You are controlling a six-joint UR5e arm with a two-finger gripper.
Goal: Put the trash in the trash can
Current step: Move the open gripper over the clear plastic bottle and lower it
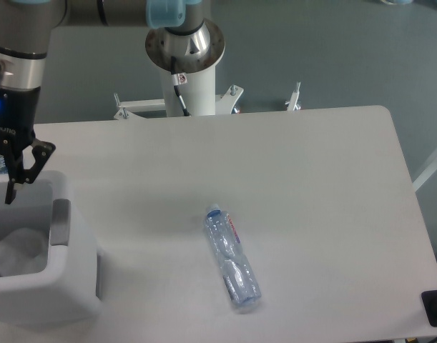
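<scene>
While the tissue (19,246) lies inside the bin (61,286), the gripper (7,187) hangs above it, fingers spread, empty. Bottle (232,259) lies well to the gripper's right on the table (311,179), long axis running diagonally, cap toward the arm.

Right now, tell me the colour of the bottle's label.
Red and white, a thin band on the clear bottle, seen in the fixed camera.

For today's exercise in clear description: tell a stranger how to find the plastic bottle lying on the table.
Start at the large white table and look to its front middle, right of the white boxy plastic bin. There lies a clear, slightly crushed plastic bottle on its side, cap pointing away from the front edge. Its thin red-and-white label and see-through body set it apart.
</scene>
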